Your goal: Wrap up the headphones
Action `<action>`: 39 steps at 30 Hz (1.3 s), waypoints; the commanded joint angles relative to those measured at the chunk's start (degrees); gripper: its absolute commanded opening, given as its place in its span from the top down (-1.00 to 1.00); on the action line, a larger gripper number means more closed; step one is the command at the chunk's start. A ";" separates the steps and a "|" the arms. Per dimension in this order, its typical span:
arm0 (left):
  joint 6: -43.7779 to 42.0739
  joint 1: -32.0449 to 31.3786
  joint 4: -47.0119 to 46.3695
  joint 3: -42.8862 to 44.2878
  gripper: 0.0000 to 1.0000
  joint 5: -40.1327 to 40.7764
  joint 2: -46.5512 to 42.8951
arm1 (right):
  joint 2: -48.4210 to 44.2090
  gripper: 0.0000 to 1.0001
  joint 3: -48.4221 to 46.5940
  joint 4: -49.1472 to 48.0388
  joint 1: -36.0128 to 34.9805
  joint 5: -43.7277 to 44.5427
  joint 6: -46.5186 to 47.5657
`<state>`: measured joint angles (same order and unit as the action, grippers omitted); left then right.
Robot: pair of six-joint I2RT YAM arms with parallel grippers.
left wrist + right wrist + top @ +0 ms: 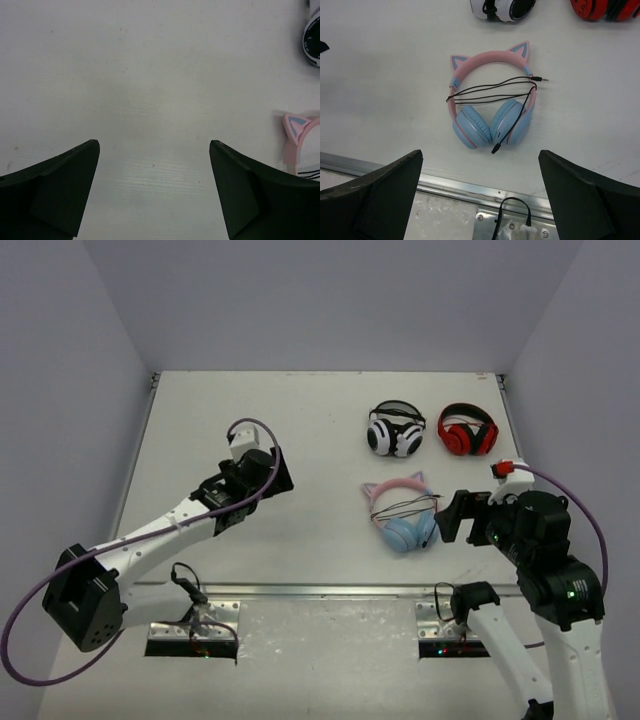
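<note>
The headphones lie flat on the table, with a pink cat-ear headband and light-blue earcups. Their thin black cable is looped across the headband, and its plug sticks out on the right. My right gripper is open and empty just right of them; in the right wrist view they lie ahead of it. My left gripper is open and empty, well to the left. One pink ear shows at the right edge of the left wrist view.
White-and-black headphones and red-and-black headphones lie at the back right. A metal rail runs along the table's near edge, with a small cable loop on a bracket. Walls enclose the table.
</note>
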<state>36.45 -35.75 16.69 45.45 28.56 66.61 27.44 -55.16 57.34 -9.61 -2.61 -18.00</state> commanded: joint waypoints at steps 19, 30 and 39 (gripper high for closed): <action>3.81 -3.89 39.37 12.11 -1.00 34.08 -31.18 | -5.38 -0.98 -4.17 2.43 -1.29 11.84 1.91; -4.28 -3.98 33.32 8.86 -1.00 30.25 -39.63 | -4.94 -0.98 -0.39 0.40 -4.37 13.34 2.97; -4.28 -4.07 33.06 8.69 -1.00 30.59 -39.98 | -3.80 -0.98 0.75 -0.39 -4.37 12.28 2.62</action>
<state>33.21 -40.03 50.98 54.26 59.11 27.33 22.79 -54.37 59.99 -13.69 9.67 -16.01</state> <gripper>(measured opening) 1.000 0.992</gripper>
